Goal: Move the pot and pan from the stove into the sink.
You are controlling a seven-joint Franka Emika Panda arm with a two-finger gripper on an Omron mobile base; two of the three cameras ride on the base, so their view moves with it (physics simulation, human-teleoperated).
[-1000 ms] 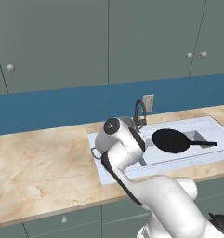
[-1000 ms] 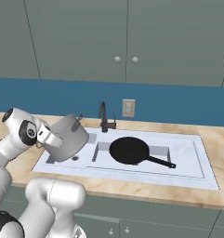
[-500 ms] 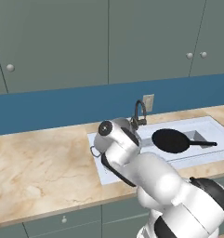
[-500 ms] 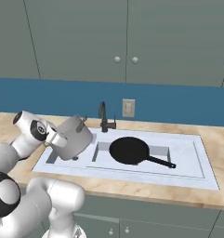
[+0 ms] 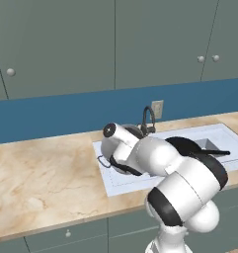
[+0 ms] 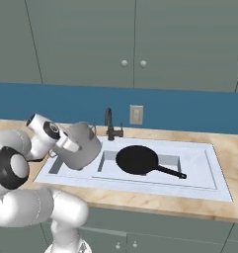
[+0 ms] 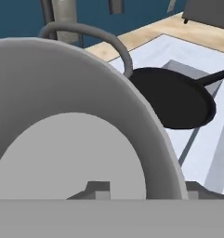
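Right base view: the pan [image 6: 137, 160] is already lying in the sink [image 6: 209, 170], handle pointing right, so that half is judged done. The pot [image 6: 82, 146] is being held tilted over the left end of the basin, just left of the faucet [image 6: 109, 124], with the wrist pressed against its near side. It is not seen resting on the basin floor yet, so the second half is judged nearly finished: release and retreat are left.

Gripper [image 6: 66, 144] state: the fingertips are being hidden by the pot wall in this view, and whether they are clamped on the rim or parted cannot be told.

Left base view: the arm's own bulk is covering the pot almost completely; only parts of the pot's grey body and a thin loop handle [image 5: 103, 161] are being shown beside the wrist, plus the pan's [image 5: 185, 144] edge and the sink's [image 5: 220, 134] right end. The pot's position over the basin is therefore being read from the right side alone.

Hand view: the pot's [image 7: 76, 139] pale interior and one loop handle [image 7: 102, 39] are being shown close up, with the pan [image 7: 174, 97] beyond it in the basin.
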